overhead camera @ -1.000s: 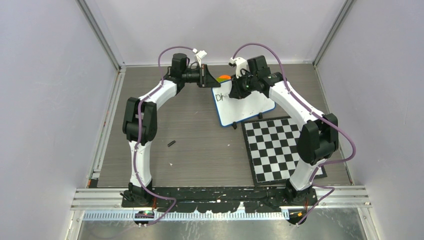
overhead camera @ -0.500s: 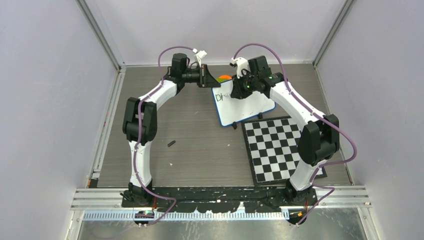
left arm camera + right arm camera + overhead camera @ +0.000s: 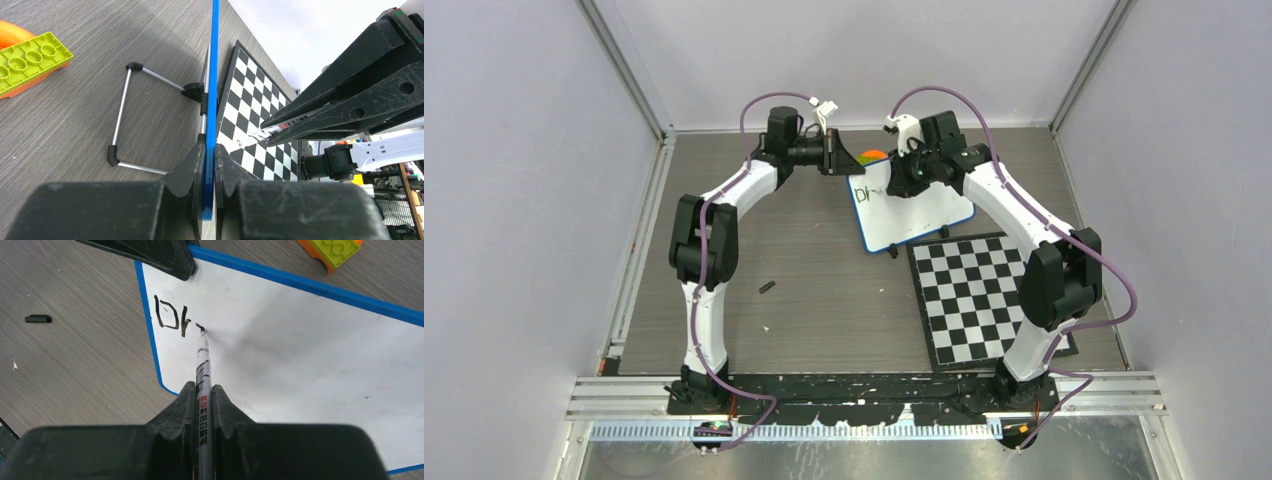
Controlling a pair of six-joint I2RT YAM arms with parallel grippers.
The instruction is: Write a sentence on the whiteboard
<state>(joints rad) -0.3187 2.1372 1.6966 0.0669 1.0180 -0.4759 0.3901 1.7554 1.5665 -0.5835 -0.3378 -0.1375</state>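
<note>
— On the grey worktop, starting with the biggest?
— Saw the checkered board lying flat on the right side. Found the whiteboard just beyond it, toward the far middle, tilted up on a thin wire stand.
— Held by anything?
— Yes, pinched by the left pincer: closed tight on the blue rim at the far left corner, one finger on each face of the board, seen edge-on from that wrist.
— And on the other side?
— Saw the right pincer over the board, clamped narrow around a marker. Saw the marker pointing away from the wrist, with its tip on the white face near the corner held by the left pincer.
— Anything close behind?
— Noticed a green studded brick on top of an orange piece, just past the far edge of the whiteboard, apart from the stand.
— Read the sentence?
— Made out only a black D, one more letter beside it, and the start of a third right at the marker tip. Could not tell the second letter.
— Smaller still?
— Spotted a short black cylinder lying alone on the bare wood, well apart from the board, to its left and nearer the arms.
</note>
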